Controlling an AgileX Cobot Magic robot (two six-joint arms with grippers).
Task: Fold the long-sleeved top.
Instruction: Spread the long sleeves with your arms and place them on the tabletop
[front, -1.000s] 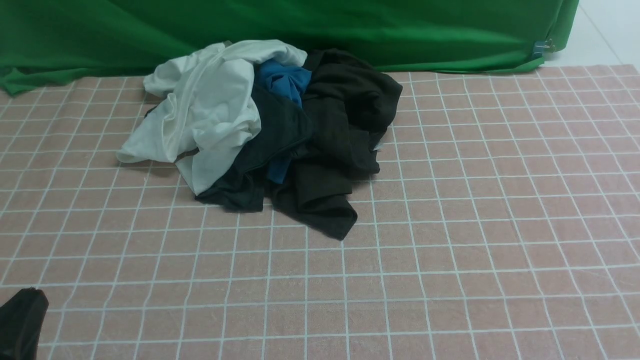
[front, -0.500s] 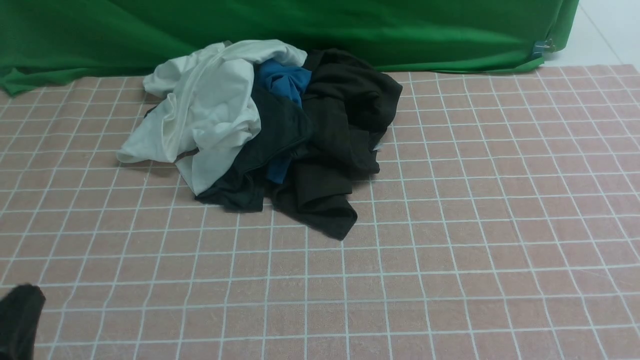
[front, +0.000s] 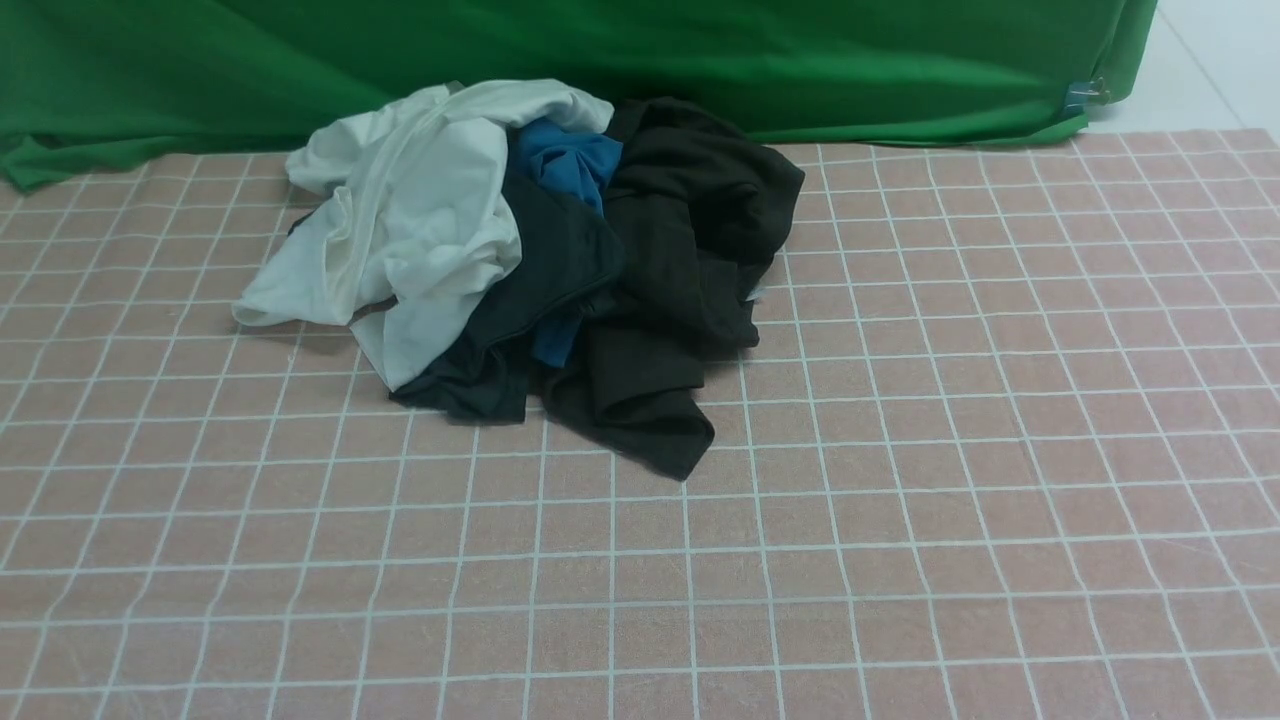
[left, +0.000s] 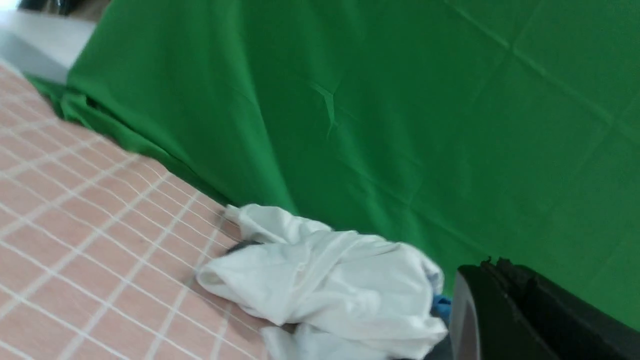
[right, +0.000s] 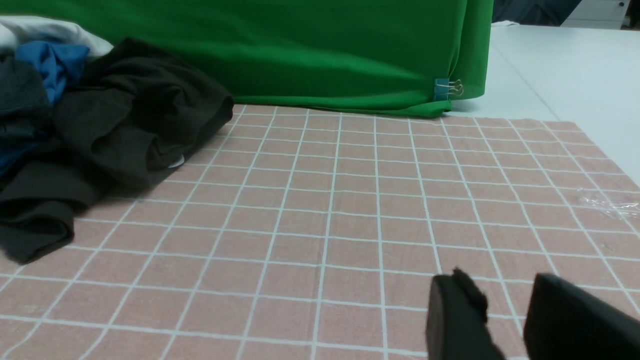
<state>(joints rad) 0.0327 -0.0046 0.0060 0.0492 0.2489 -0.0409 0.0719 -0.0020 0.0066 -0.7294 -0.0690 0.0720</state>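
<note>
At the far middle of the table, your soft, limp brownish-black knit long-sleeved top lay crumpled, likely best pinched at its near corner, with the left pincer closed and the right pincer narrowly parted, empty.

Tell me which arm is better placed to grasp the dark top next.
Likely right. The top lies right of the white garment, on that arm's side; the right gripper is open, the left gripper shut.

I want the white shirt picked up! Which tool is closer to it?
Left, probably. The left tool faces the white shirt; the right tool is on the other side, past the long-sleeved top.
</note>
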